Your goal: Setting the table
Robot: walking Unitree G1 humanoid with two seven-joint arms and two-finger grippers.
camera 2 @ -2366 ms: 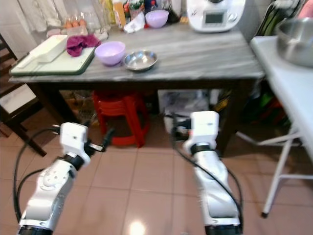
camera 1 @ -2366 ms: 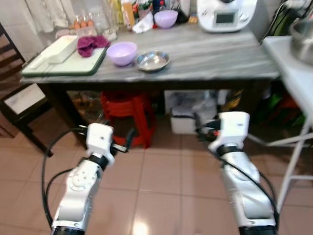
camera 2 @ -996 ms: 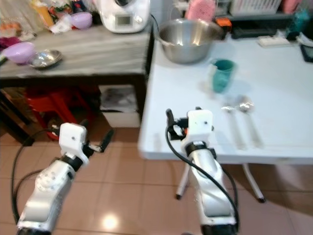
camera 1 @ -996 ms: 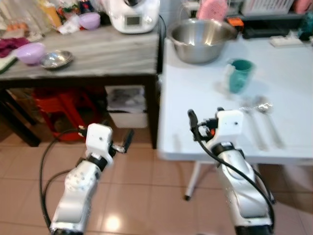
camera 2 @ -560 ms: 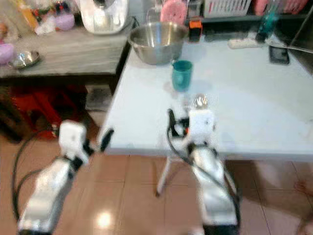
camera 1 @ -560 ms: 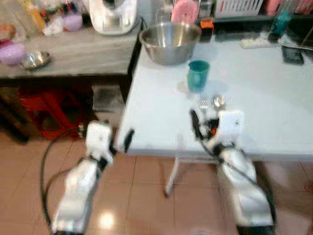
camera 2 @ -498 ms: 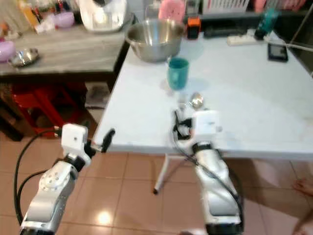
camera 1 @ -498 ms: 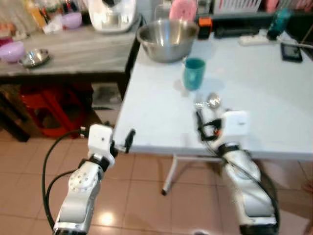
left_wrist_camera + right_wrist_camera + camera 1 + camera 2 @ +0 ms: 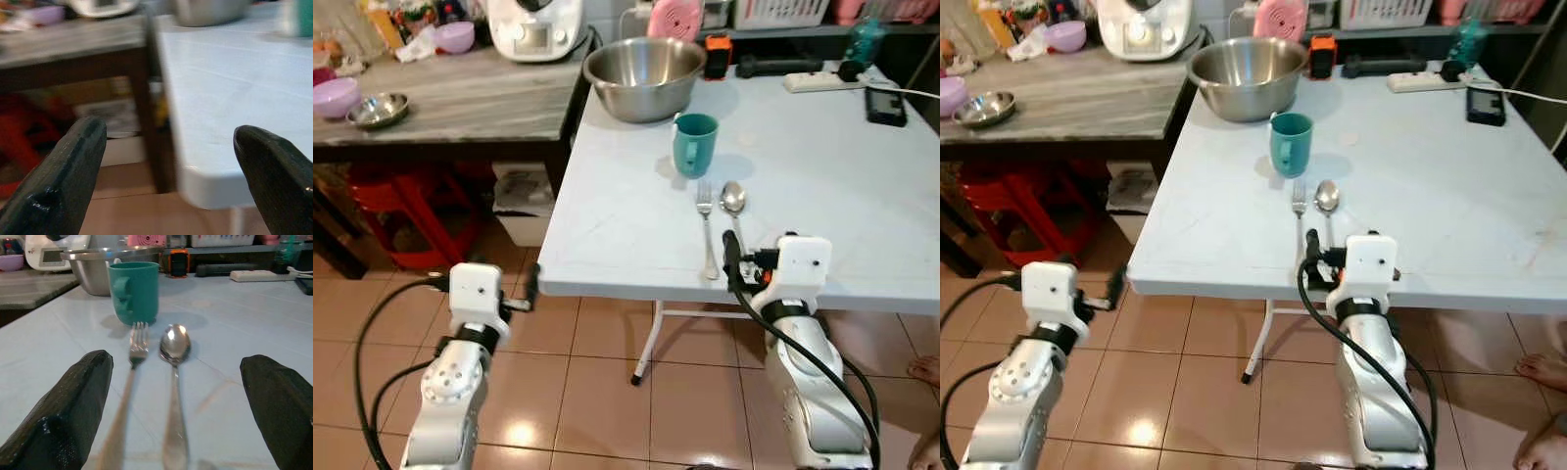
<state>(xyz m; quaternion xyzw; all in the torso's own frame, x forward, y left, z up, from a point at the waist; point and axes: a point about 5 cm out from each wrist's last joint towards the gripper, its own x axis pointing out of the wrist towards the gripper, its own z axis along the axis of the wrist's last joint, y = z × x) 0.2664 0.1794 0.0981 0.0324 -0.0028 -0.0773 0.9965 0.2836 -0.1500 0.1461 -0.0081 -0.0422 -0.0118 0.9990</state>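
Note:
A teal mug (image 9: 694, 144) stands on the white table (image 9: 822, 196), in front of a large steel bowl (image 9: 644, 76). A fork (image 9: 706, 230) and a spoon (image 9: 734, 211) lie side by side just nearer than the mug, handles toward me. My right gripper (image 9: 178, 382) is open at the table's front edge, a little above the tabletop, and the fork (image 9: 128, 382) and spoon (image 9: 174, 377) show between its fingers (image 9: 78, 406). My left gripper (image 9: 168, 147) is open and empty, low beside the table's front left corner (image 9: 205, 186).
A grey counter (image 9: 480, 93) to the left carries purple bowls, a small steel dish (image 9: 378, 110) and a white appliance (image 9: 534, 27). Red stools (image 9: 406, 211) stand under it. A power strip (image 9: 822, 81) and a phone (image 9: 884, 106) lie at the table's far side. A person's foot (image 9: 925, 370) is at the right.
The whole view has swung from the grey counter to the white table and come closer. My right gripper now sits at the table's front edge by the cutlery handles; the left arm sits lower.

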